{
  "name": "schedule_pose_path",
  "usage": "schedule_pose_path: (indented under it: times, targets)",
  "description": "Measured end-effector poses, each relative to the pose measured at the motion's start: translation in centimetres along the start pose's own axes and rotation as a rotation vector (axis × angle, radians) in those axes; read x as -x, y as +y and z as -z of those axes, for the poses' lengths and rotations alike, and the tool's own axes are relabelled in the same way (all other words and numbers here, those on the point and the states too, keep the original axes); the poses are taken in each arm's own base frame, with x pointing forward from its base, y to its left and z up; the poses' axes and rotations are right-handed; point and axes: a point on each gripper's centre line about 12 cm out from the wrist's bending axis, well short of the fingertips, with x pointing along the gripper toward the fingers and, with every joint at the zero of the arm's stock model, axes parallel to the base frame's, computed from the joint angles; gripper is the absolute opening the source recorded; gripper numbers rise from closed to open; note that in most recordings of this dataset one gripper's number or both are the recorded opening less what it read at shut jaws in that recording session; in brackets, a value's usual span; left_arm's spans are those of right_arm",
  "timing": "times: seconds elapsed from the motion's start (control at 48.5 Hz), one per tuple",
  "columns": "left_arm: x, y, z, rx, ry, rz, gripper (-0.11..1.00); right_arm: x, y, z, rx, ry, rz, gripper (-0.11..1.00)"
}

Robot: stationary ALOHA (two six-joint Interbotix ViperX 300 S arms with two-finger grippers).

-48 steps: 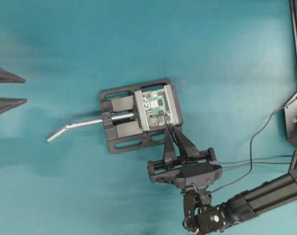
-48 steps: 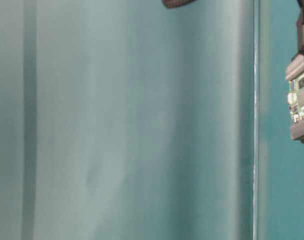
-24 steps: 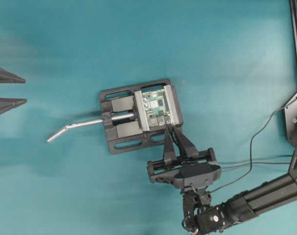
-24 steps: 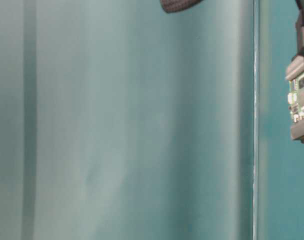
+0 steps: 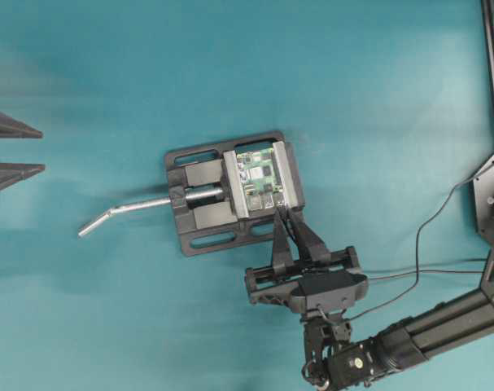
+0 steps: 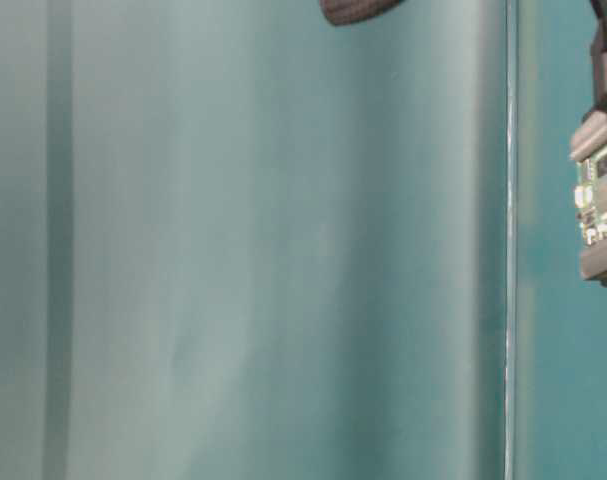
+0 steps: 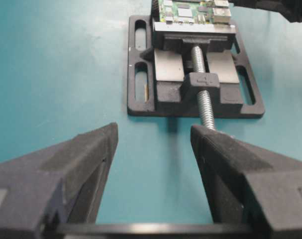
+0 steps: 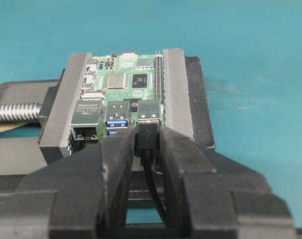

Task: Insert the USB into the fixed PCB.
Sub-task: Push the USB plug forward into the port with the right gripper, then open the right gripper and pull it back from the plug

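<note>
Vise point(image 7: 141, 99) body matt black, jaws point(image 8: 176, 89) dull grey metal, screw point(image 7: 203, 102) bright threaded steel, bent handle point(image 5: 124, 210) shiny. PCB point(image 8: 122, 82) glossy green with silvery port shells; USB point(image 8: 147, 137) plug matt black plastic. Right gripper point(image 8: 147, 154) fingers rough matt black, table point(image 5: 352, 81) smooth matt teal.

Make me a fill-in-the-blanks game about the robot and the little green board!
1. The green PCB is clamped in a black ____.
2. The USB is pinched by the ____ gripper.
3. The left gripper has its jaws wide ____.
4. The table is colored ____.

Missing words: vise; right; open; teal
</note>
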Motion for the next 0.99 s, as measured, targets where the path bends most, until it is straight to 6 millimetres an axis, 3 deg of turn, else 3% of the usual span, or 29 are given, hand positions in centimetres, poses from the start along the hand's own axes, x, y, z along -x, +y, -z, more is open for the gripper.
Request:
schedule_pose_path:
  times: [0.991]
  targets:
    - [0.00, 0.00, -0.02, 0.002, -0.002, 0.000, 0.64, 0.86, -0.09, 0.11, 0.011, 0.012, -0.004, 0.22]
